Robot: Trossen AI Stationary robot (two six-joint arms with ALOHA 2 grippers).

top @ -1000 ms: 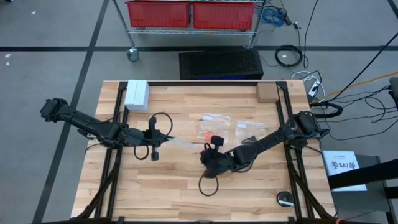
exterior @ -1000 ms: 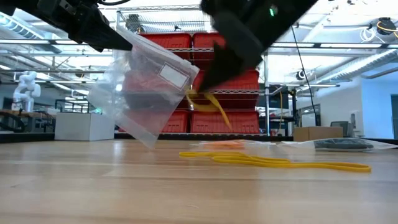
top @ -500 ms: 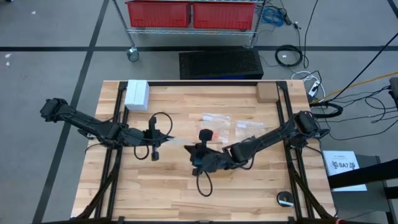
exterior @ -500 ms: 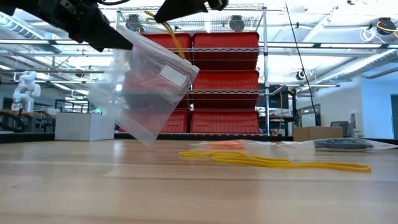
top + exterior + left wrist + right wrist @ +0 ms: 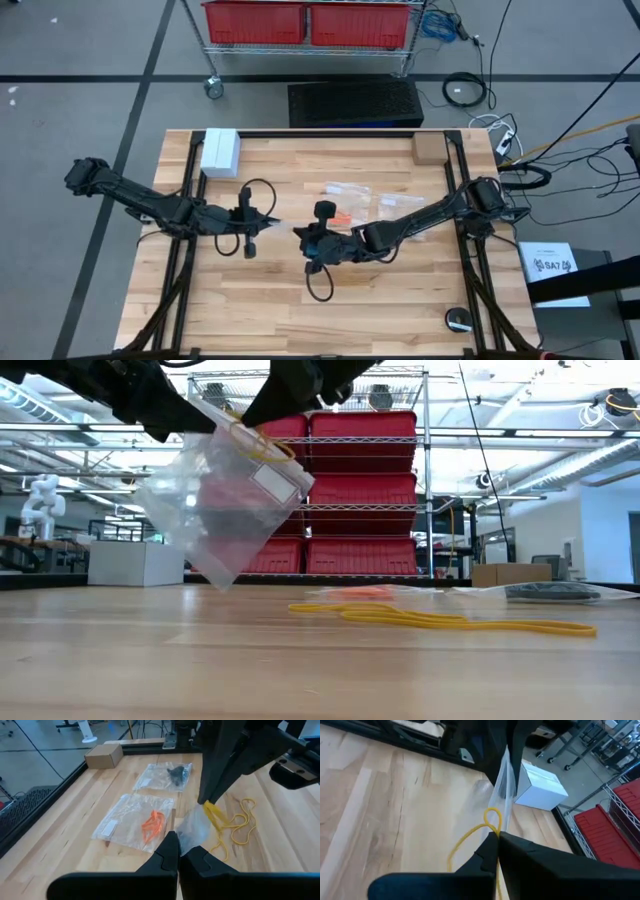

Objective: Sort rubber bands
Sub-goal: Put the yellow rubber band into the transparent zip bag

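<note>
1. High view: left hand (image 5: 272,221) sits mid-desk (image 5: 270,300), pinched closed on the corner of a clear bag (image 5: 285,226). Right hand (image 5: 306,241) is just beside that bag on the side away from the left arm, fingers closed on a yellow rubber band (image 5: 300,236), too thin to make out well from up here. The right hand is the nearer one to the bag mouth; the gap is nearly nil.

2. Low view: clear bag (image 5: 225,495) hangs tilted from the left hand (image 5: 190,420), off the desk. Band loop (image 5: 255,442) lies against the bag's upper edge, dangling from the right hand (image 5: 268,405) above it. More yellow bands (image 5: 440,620) lie on the desk, well apart from the bag.

3. Left wrist view: left fingers (image 5: 170,855) shut on the bag's edge (image 5: 192,827). The held band (image 5: 214,814) hangs long-axis down from the right hand (image 5: 206,800), touching or just at the bag. Two other bags lie flat beyond it, one with orange bands (image 5: 152,822), one with dark bands (image 5: 176,774).

4. Right wrist view: right fingers (image 5: 492,847) closed on the band (image 5: 490,817), its loop pointing ahead at the bag's edge (image 5: 504,780). Whether the loop is inside the mouth, cannot tell.
</note>
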